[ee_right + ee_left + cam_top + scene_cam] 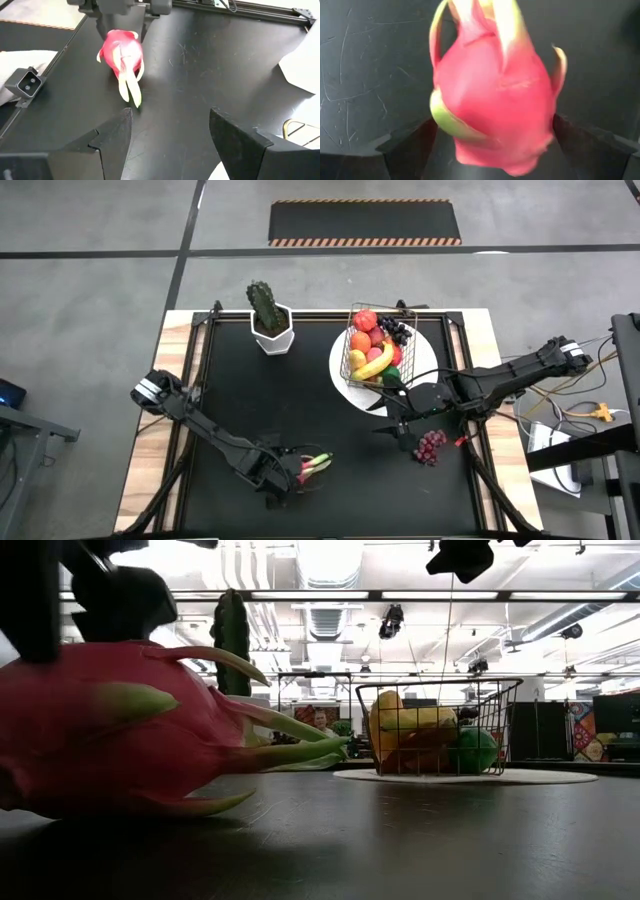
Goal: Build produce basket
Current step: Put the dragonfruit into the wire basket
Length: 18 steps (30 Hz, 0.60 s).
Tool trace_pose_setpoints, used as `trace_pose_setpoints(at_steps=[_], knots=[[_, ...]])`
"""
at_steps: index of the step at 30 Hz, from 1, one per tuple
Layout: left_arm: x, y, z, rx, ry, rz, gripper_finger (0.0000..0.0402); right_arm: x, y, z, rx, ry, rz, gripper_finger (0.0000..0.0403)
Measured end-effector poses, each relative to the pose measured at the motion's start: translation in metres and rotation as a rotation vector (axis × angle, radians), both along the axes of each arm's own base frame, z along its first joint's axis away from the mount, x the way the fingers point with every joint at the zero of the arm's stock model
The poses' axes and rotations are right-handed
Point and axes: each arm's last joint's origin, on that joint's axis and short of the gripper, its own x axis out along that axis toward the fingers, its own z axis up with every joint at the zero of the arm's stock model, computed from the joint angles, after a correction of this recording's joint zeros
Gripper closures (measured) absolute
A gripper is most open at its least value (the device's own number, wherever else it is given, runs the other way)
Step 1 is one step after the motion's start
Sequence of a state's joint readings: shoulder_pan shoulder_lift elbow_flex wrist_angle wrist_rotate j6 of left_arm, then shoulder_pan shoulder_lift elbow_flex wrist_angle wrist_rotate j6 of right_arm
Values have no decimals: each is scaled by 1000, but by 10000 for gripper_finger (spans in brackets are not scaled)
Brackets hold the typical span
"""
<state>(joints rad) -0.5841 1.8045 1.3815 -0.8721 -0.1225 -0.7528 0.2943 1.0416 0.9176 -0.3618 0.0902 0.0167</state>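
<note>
The pink dragon fruit lies on the black table near its front edge, its green leaf tips pointing toward the table's right. My left gripper is closed around its blunt end. It also shows in the low view and the right wrist view. The wire basket stands on a white plate and holds a banana, orange, lime and other fruit. A bunch of purple grapes lies on the table just right of my right gripper, which is open and empty. My left gripper pinches the dragon fruit's blunt end between its two fingers, one on each side. The fingers come from the table's left, slanting down, along the fruit's length. The fruit's underside rests on the table.
A green cactus in a white pot stands at the back, left of the basket. Open black table lies between the dragon fruit and the plate. A white sheet lies at the table's right side.
</note>
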Motion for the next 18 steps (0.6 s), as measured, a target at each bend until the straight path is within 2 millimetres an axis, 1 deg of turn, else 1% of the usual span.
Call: trace_pose_setpoints(at_steps=[4,10,13,18], knots=[[4,-2,-7,5,-5,2,22,0,0,0,1,0,-1,154],[7,-4,-11,4,-6,1,24,0,0,-1,1,2,-1,154],[7,-4,-11,9,-12,3,42,0,0,-2,0,5,-1,154],[7,-3,-11,40,-31,12,93,0,0,-8,0,6,-1,154]])
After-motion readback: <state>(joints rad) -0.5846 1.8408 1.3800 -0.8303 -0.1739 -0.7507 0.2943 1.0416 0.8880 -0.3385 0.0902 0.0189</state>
